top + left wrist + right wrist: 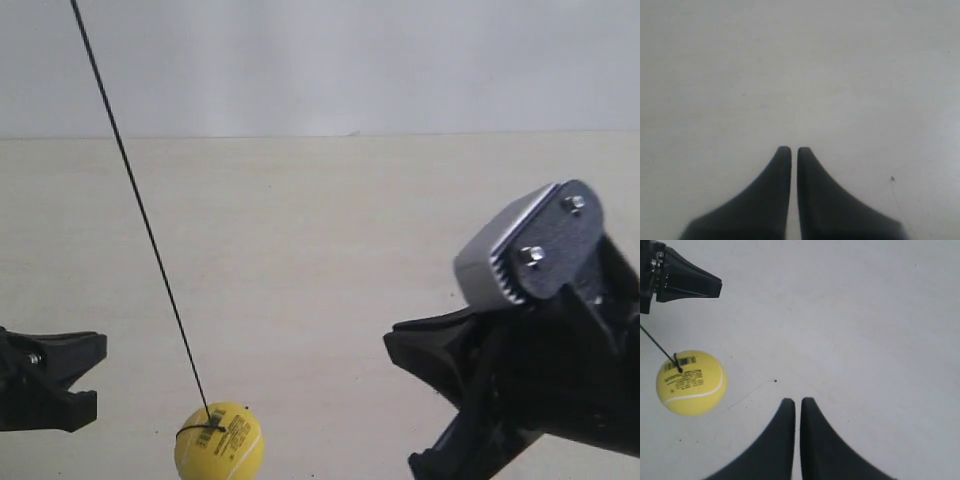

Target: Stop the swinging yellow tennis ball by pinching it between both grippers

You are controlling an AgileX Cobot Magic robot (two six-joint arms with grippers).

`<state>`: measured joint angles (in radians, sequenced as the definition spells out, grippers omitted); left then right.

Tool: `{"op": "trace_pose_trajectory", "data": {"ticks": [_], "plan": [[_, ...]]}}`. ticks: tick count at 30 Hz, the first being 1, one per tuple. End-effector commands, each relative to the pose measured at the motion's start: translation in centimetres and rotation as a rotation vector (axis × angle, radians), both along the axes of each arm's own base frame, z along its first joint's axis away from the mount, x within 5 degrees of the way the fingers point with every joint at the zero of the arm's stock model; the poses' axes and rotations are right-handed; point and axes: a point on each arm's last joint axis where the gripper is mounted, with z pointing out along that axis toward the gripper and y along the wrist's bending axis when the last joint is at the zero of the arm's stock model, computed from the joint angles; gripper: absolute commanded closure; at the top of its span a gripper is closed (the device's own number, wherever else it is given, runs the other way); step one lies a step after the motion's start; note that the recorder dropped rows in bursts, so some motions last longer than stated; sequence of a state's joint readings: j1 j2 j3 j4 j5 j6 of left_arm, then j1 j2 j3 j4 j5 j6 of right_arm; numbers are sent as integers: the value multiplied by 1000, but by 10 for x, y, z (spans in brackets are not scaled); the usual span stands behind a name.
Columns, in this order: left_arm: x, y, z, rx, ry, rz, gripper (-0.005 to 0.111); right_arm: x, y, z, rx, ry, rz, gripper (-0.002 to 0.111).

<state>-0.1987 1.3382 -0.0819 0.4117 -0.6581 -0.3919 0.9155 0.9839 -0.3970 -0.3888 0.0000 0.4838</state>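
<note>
Yellow is the first thing we spot in the exterior view. The yellow tennis ball (219,441) hangs low at the bottom edge on a thin black cord (140,210). The cord slants, so we think the ball is swinging. The ball sits between the claw at the exterior view's left (95,375) and the claw at the exterior view's right (405,400), and it touches neither. If the two push in at the wrong time, the ball may swing past, or one tip may knock it away. The tips are pointed and the ball is round, so it could pop out sideways. The counter (330,230) is pale cream, and a plain grey-white wall (350,60) stands behind.

In the left wrist view, the left claw (790,149) has its fingers together and holds nothing. We see no ball, only grey-white counter (790,60).

In the right wrist view, the right claw (797,401) is together too, and empty. The ball (691,382) hangs off to one side, near the other claw (715,287), so a straight push would miss it.
</note>
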Motion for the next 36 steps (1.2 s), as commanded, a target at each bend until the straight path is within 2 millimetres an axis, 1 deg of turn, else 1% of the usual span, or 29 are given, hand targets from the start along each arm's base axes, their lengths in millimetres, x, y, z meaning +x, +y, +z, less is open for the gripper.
{"op": "trace_pose_trajectory", "data": {"ticks": [1, 6, 10, 17, 20, 27, 36], "plan": [[-3, 2, 18, -3, -100, 17, 102, -11, -20, 21, 39, -57, -30, 108], [-11, 6, 40, -43, -205, 52, 102, -24, -41, 39, 106, -120, -57, 108], [-21, 11, 54, -37, -271, 75, 102, -35, -55, 52, 192, -169, -69, 108], [-44, 20, 79, -75, -402, 128, 102, -49, -77, 65, 277, -232, -87, 108], [-54, 24, 86, -78, -455, 144, 102, -54, -85, 68, 300, -253, -95, 108], [-76, 31, 99, -161, -563, 188, 102, -62, -97, 70, 325, -276, -114, 108], [-100, 37, 112, -230, -730, 198, 102, -65, -103, 70, 330, -285, -124, 108]]}}
